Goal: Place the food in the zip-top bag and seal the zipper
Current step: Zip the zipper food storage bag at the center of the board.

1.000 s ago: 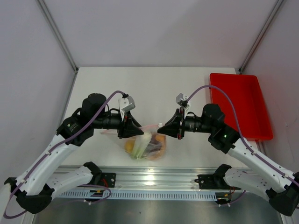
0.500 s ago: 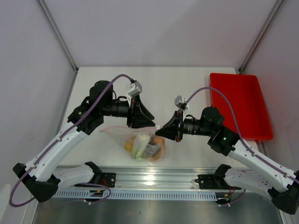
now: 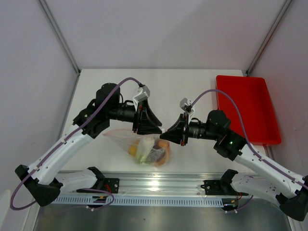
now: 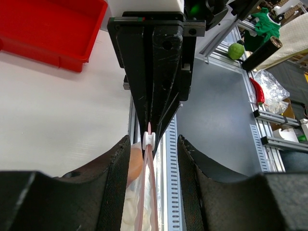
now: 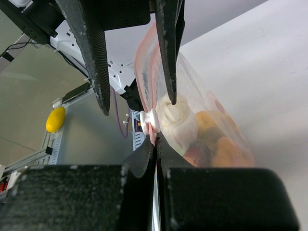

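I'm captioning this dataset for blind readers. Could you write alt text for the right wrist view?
The right gripper is shut on the pinkish-red zipper strip of a clear crinkly plastic zip-top bag, beside its small white slider. The left gripper, open, straddles that strip farther along, and colourful toy food sits inside the bag.

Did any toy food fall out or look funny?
No, nothing stands out. The food sits inside the zip-top bag, none spilled. The right hand pinches its zipper; the left hand is open around it.
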Available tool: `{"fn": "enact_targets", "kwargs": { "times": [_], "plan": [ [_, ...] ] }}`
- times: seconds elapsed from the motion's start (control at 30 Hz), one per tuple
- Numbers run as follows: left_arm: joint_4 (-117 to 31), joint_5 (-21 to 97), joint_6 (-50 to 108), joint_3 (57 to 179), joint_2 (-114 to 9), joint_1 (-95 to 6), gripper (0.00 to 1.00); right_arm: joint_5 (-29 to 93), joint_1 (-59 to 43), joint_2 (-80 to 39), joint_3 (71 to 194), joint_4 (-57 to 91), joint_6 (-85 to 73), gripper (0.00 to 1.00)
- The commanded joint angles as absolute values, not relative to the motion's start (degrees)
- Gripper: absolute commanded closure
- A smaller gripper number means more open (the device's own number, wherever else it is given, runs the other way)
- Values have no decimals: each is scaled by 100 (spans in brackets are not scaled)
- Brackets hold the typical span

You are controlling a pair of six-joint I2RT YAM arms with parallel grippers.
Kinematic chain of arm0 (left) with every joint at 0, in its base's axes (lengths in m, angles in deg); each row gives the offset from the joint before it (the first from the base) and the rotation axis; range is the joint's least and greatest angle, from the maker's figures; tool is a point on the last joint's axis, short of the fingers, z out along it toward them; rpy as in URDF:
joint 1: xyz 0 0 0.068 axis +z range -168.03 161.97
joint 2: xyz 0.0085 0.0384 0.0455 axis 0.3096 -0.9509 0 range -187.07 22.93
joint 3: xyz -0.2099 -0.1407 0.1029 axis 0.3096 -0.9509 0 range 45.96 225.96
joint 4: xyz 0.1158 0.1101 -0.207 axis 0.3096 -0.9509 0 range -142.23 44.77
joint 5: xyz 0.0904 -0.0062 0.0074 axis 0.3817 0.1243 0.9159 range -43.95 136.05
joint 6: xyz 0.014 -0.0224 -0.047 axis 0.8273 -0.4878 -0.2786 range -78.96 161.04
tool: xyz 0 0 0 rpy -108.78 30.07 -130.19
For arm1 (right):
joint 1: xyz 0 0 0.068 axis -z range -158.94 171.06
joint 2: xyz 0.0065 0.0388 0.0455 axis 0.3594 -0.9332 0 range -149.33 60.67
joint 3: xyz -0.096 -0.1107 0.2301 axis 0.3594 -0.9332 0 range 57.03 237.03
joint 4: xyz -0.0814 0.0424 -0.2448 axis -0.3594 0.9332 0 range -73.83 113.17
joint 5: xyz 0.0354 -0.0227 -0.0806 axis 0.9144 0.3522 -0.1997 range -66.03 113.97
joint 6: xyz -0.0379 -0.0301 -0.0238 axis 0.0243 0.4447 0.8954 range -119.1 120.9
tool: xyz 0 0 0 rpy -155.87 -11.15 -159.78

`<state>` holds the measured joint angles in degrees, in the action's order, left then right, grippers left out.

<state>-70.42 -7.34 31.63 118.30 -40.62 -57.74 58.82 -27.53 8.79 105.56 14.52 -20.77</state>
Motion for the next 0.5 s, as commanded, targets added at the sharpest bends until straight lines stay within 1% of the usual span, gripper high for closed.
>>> {"fn": "enact_targets", "kwargs": {
  "times": [0.0, 0.1, 0.23, 0.47],
  "plan": [
    [-6975, -871, 3322, 11865, -3947, -5855, 54, 5824, -2780, 890, 10783, 1046, -2221, 100],
    [-6984, -862, 3383, 11847, -3965, -5881, 60, 5825, -2780, 837, 10844, 1090, -2274, 100],
    [-6975, -827, 3410, 11865, -4026, -5899, 57, 5895, -2780, 811, 10862, 1037, -2344, 100],
    [-7107, -687, 3497, 11882, -4061, -5969, 57, 5895, -2780, 837, 10906, 1002, -2397, 100]
  ]
}}
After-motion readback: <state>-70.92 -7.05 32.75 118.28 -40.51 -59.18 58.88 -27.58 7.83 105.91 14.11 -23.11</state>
